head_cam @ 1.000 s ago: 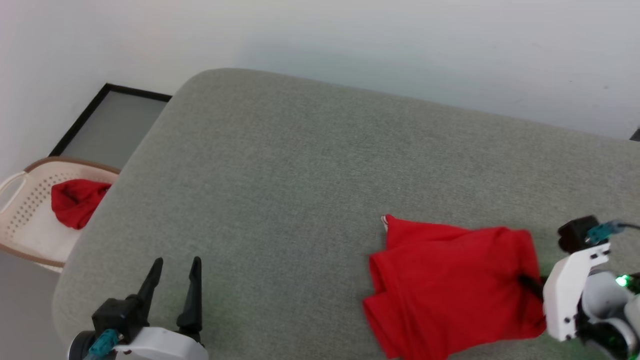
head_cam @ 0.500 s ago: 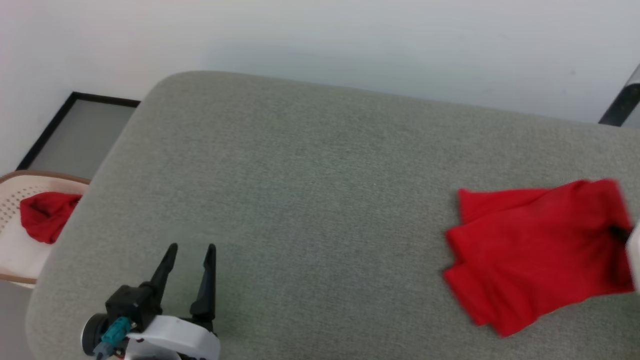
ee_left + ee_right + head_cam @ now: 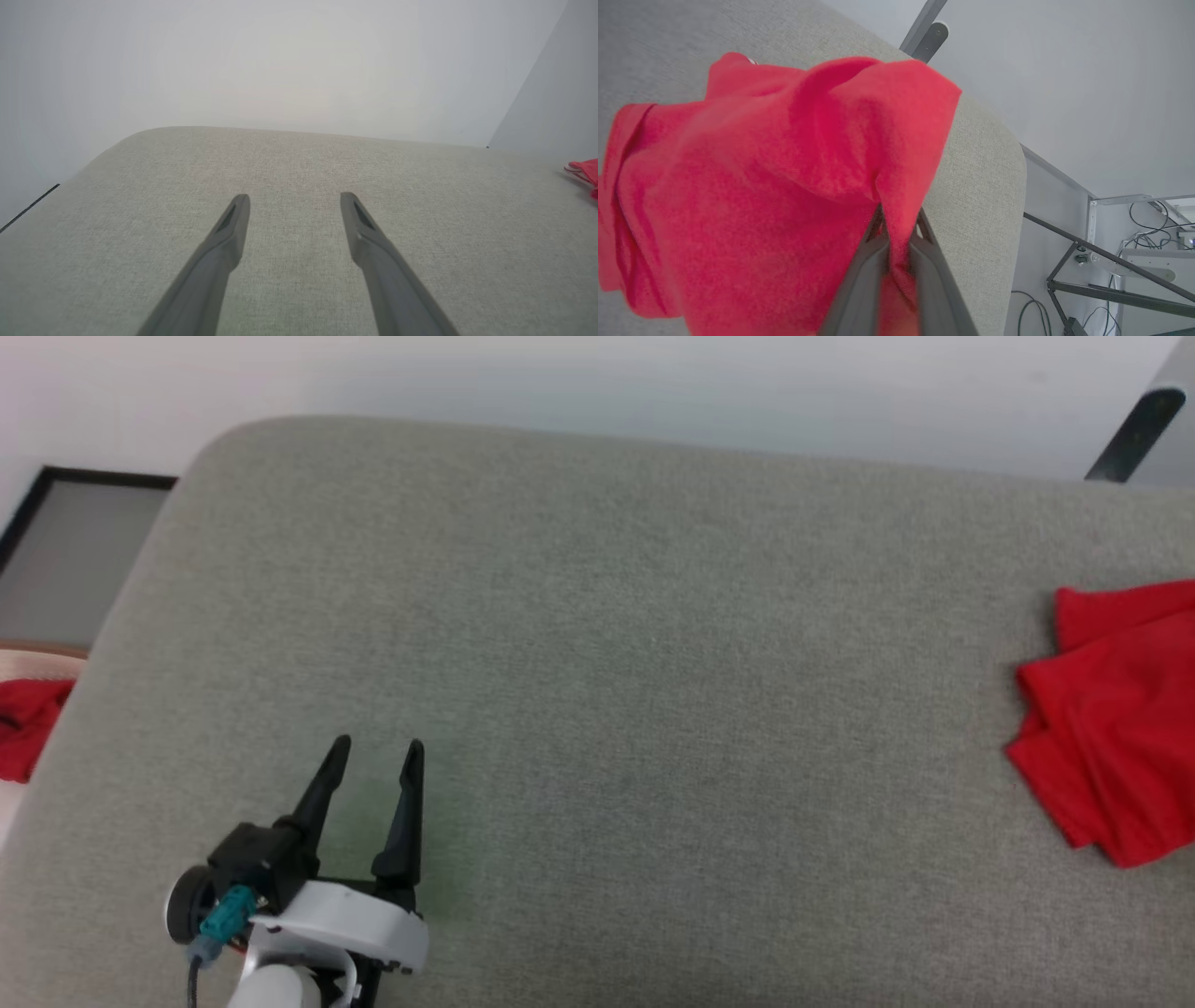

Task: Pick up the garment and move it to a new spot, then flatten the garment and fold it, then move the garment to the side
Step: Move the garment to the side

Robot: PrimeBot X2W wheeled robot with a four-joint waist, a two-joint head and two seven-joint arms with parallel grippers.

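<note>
The garment (image 3: pixel 1116 719) is a bright red folded bundle lying at the right edge of the grey cushioned surface (image 3: pixel 607 663), cut off by the head view's border. In the right wrist view the garment (image 3: pixel 752 186) spreads over the cushion's corner, and my right gripper (image 3: pixel 899 219) is shut on a fold of its fabric. A small red tip of the garment (image 3: pixel 586 170) shows at the far right of the left wrist view. My left gripper (image 3: pixel 378 751) hovers open over the cushion's near left part, with nothing between its fingers (image 3: pixel 233 233).
At the far left a plain red cloth (image 3: pixel 26 723) lies in a beige basket (image 3: pixel 37 653), off the cushion's edge. A dark-framed panel (image 3: pixel 65 551) lies on the floor behind it. Metal legs and cables (image 3: pixel 1111 280) stand beyond the cushion's right end.
The head camera has swung right. The garment, held by my right gripper, has slid to the right across the cushion and now sits at its right end. My left gripper stays open.
</note>
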